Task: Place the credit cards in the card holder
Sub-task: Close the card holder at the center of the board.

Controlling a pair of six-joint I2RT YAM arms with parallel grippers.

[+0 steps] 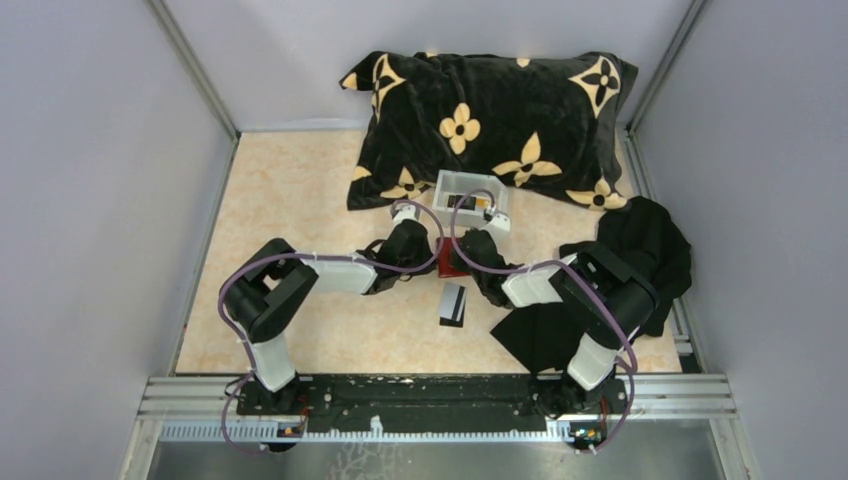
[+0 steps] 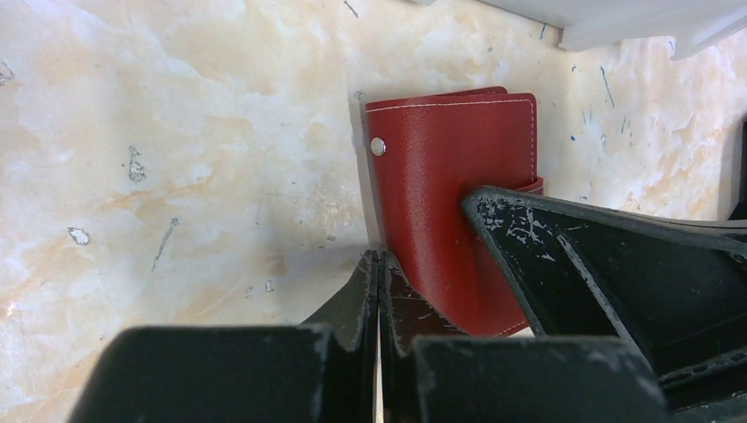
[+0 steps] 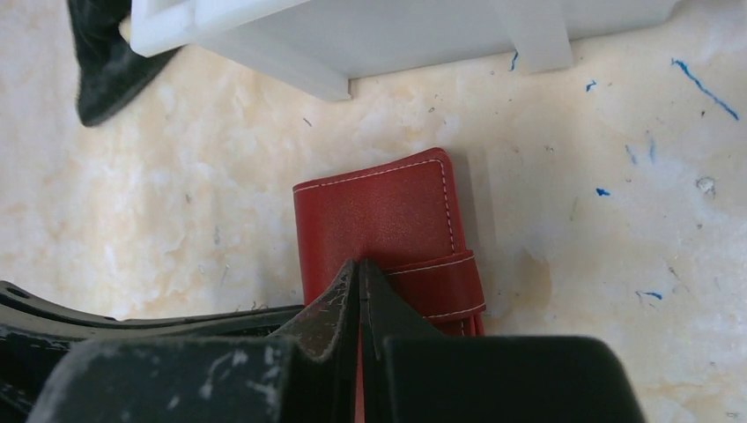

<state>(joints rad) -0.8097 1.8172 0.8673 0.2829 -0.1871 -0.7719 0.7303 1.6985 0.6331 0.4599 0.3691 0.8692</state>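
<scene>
Over the table, seen from the top camera, the left gripper and the right gripper meet tip to tip on the card holder. It lies just in front of the white tray. One white credit card with a black band lies flat just nearer the bases, not yet stowed. Small items sit in the tray, too small to name. From the left wrist camera, the left fingers are pressed together with nothing between them. Their tips rest at the holder's near left edge, probably to pin it or work under the cover. The right gripper's body leans across the holder's right side. The holder is folded shut, its snap stud showing. From the right wrist camera, the right fingers are likewise closed and empty, their tips set on the cover beside the strap. Both arms seem placed to steady and open the holder, since no card can go in while it is folded.
</scene>
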